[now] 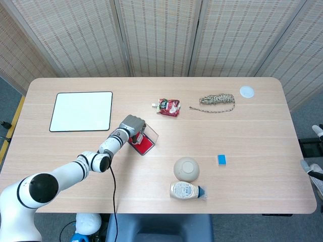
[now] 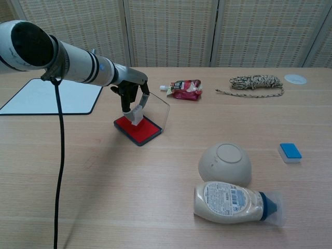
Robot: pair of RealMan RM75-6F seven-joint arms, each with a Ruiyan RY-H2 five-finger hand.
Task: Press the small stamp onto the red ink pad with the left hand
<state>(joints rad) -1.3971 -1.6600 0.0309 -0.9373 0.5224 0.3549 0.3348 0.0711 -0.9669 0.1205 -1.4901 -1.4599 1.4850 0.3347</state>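
The tabletop is a pale wood-grain slab with rounded corners, backed by woven-reed screen panels. The left arm, a smooth white tube with dark joint bands and a black cable hanging below it, reaches in from the left edge. A flat white board with a thin black rim and rounded corners lies at the left rear, well apart from all other items. The left hand, grey on the back with dark fingers curled downward, grips the small stamp, a pale blocky piece held between the fingers. In the chest view the base of the small stamp meets the red ink pad, a flat red rectangle in a dark tray set at an angle to the table edge. Its clear hinged lid stands upright at the far right side of the pad. Ahead of centre, an upturned beige bowl with a matte round foot sits just behind a squat cream bottle lying on its side, blue cap to the right. A coil of speckled rope and a crinkled red pouch lie near the rear. A small blue-topped block and a round white disc occupy the right side, with bare wood around them. The right hand is at the right edge of the head view.
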